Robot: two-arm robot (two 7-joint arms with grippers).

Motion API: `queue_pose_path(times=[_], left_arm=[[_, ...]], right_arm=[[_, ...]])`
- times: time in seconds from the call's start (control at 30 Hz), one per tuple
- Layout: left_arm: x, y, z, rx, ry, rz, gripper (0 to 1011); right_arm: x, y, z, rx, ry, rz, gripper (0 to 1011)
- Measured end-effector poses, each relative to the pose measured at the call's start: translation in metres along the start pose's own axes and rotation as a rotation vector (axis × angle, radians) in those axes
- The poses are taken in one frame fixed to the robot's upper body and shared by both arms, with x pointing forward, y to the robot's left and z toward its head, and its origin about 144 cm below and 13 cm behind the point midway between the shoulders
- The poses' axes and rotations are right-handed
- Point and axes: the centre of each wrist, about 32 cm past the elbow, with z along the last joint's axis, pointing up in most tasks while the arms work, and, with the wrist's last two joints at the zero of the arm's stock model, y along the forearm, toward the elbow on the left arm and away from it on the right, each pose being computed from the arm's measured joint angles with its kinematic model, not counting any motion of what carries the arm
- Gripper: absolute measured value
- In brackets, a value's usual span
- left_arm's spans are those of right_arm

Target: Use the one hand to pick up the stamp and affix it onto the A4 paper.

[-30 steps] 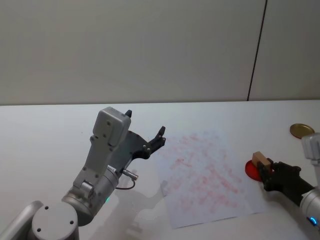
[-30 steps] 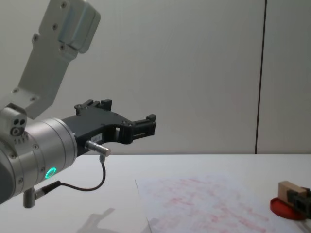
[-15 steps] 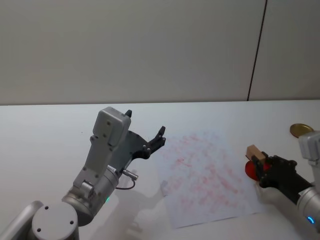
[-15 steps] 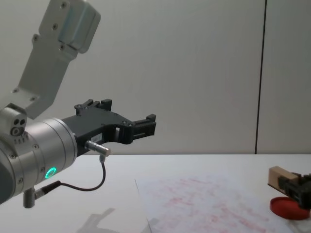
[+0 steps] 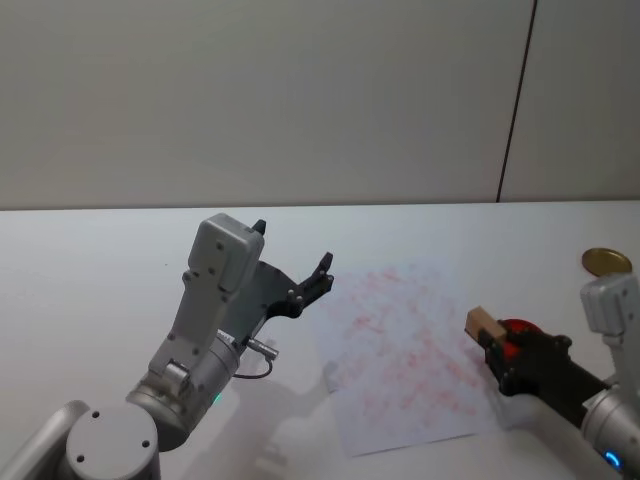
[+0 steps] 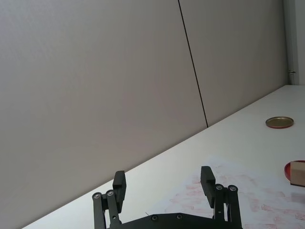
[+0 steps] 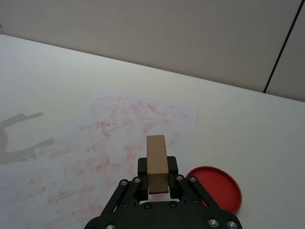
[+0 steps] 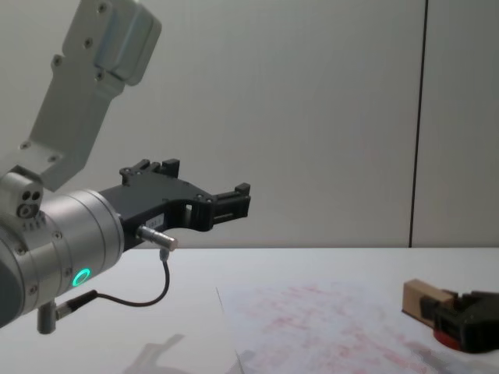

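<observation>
while pinched in right tool [image 5: 497, 346], tan block stamp [image 5: 481, 325] hangs over smudged a4 paper [image 5: 400, 345] | left tool [image 6: 163, 177] spread

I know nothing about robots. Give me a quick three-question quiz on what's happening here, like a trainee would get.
1. True or false: the left hand is gripping something.
2. What lies next to the A4 paper? A) a red ink pad B) a blue cup C) scissors
3. Fill in: the right hand is shut on the wooden ____.
Key: 1 false, it is open and empty; 2 A; 3 stamp.
</observation>
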Motion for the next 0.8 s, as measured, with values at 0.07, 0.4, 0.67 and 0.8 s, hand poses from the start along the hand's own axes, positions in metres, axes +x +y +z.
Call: queue_pose_path(times=[0.07,0.4,0.67,0.8], left_arm=[[0.0,0.0,0.0,0.0,0.0,0.0,993],[0.0,0.0,0.0,0.0,0.0,0.0,993],[0.0,0.0,0.0,0.0,0.0,0.0,993],[0.0,0.0,0.0,0.0,0.0,0.0,993]], right_arm=[[-0.002,-0.002,-0.001,-0.009,0.003,0.013,218],[-0.009,-0.009,-0.006,-0.047,0.01,0.045,218],[-0.011,-0.013,-0.009,-0.074,0.013,0.055,218],[-0.012,-0.014,-0.01,-0.09,0.012,0.06,218]])
